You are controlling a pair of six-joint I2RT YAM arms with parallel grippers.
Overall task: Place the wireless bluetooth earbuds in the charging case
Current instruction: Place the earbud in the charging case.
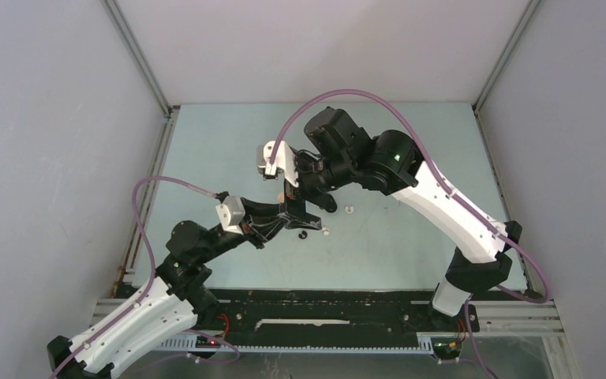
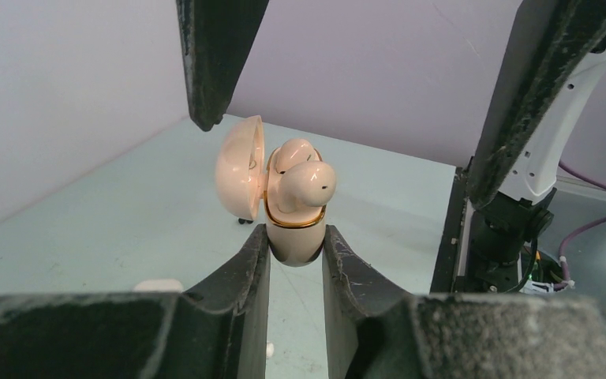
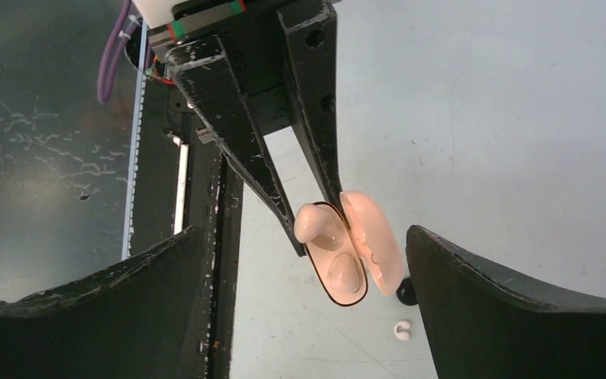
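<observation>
1. At the centre of the top view, both arms meet above the pale green bench (image 1: pixel 418 158), with the charging case (image 2: pixel 241 170) held between them.
2. The left tool (image 2: pixel 294 241) is closed almost fully on the base of the beige case and holds it up off the bench. The lid is swung open toward the left of the left wrist frame.
3. Two buds sit in the case. A beige earbud (image 2: pixel 306 185) juts out of its pocket just above the left fingers, and a second beige earbud (image 2: pixel 290 154) sits above it in the frame.
4. The right tool (image 2: pixel 339 158) is spread as wide as it goes and grips nothing. Its fingers (image 3: pixel 513 308) stand on either side of the case, apart from it.
5. Loose on the bench, just below centre of the top view, lie a white earbud (image 1: pixel 349 210), a second white earbud (image 1: pixel 325 231) and a black earbud (image 1: pixel 302 235).
</observation>
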